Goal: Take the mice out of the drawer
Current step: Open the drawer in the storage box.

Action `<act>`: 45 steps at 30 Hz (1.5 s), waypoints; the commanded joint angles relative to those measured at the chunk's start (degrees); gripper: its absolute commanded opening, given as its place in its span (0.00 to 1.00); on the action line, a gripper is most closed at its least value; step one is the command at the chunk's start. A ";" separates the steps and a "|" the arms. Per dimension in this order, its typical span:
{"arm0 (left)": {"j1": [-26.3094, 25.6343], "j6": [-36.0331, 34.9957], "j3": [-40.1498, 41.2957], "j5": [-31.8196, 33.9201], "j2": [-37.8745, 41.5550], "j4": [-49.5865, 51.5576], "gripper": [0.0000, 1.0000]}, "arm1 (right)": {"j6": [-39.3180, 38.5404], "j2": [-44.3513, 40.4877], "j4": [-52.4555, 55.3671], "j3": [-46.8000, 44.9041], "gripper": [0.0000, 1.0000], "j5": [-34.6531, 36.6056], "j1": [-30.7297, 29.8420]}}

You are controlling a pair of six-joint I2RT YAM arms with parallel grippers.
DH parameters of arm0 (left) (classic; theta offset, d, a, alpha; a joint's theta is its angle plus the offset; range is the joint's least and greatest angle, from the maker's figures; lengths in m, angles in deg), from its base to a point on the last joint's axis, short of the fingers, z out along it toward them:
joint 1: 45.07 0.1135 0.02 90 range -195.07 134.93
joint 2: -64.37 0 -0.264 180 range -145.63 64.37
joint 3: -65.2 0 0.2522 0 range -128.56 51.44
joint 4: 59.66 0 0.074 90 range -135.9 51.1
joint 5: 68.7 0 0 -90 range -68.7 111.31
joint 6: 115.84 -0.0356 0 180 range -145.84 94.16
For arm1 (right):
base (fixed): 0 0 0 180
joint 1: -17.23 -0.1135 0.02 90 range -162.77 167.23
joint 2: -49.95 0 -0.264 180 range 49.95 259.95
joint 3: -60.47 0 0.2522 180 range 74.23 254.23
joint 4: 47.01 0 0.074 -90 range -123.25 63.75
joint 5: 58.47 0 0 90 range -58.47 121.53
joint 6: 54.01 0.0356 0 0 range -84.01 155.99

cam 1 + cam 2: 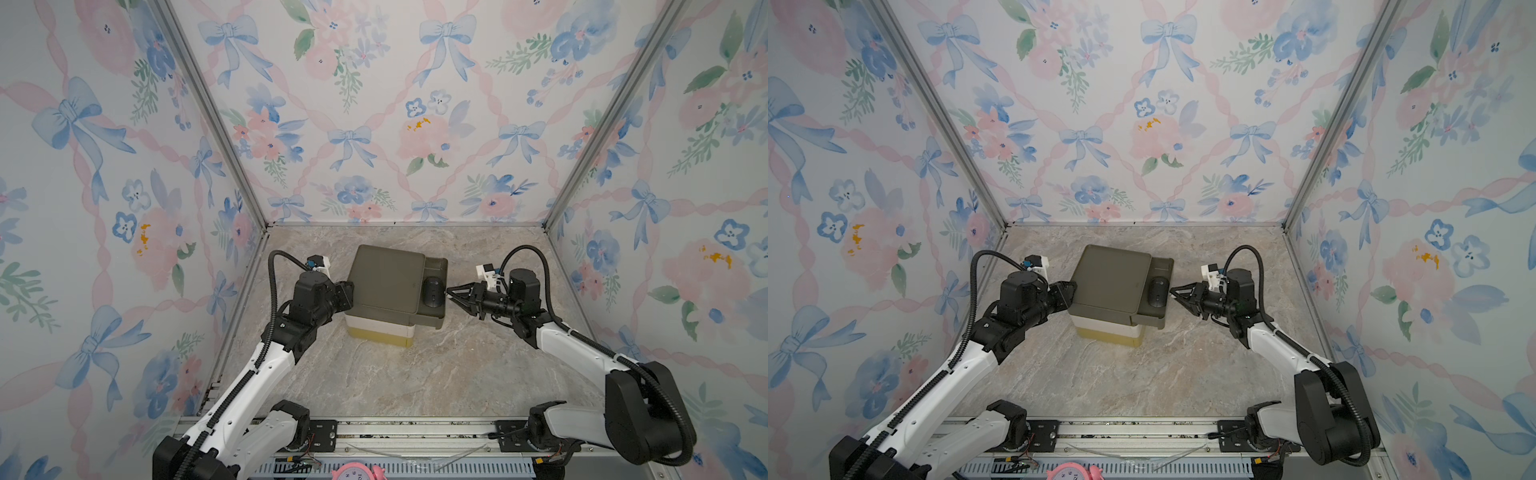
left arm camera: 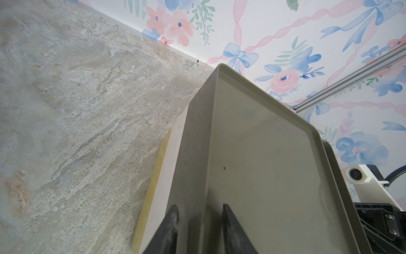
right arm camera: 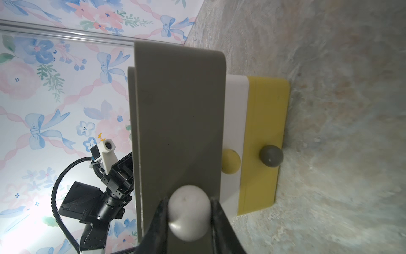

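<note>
A small cabinet [image 1: 384, 278] [image 1: 1111, 278] stands mid-table with an olive top, a white middle and a yellow base. Its olive top drawer [image 1: 437, 262] [image 1: 1163, 262] is slid out a little to the right. One black mouse [image 1: 432, 292] [image 1: 1158, 292] lies in the exposed part; the rest of the drawer's inside is hidden. My right gripper [image 1: 449, 292] [image 3: 189, 200] is shut on the drawer's white round knob [image 3: 189, 217]. My left gripper [image 1: 349, 294] [image 2: 200, 207] is part open around the rim of the cabinet's top at its left side.
Below the open drawer, the white drawer has a yellow knob [image 3: 230, 161] and the yellow drawer has a grey knob [image 3: 271, 156], both closed. Floral walls enclose three sides. A pink clock [image 1: 357, 471] sits at the front rail.
</note>
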 commanded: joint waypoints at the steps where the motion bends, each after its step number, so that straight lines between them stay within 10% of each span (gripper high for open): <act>1: -0.15 0.27 1.38 1.77 -1.07 5.64 0.35 | -3.89 -4.02 6.96 -0.49 0.19 -2.60 3.60; 20: -0.13 -0.27 1.29 2.26 -0.90 6.17 0.37 | -13.17 -6.25 20.56 0.37 0.20 -5.82 13.30; 32: -0.20 -2.18 -0.76 1.53 1.51 6.63 0.63 | -17.61 -8.96 29.59 3.98 0.57 -4.89 12.47; 40: -0.11 -4.23 -6.44 5.57 4.83 9.60 0.67 | -31.12 -14.85 56.06 18.18 0.79 12.95 12.55; 45: -0.17 -3.20 -10.90 3.26 5.78 9.83 0.66 | -33.60 -12.87 68.28 29.93 0.79 29.77 1.44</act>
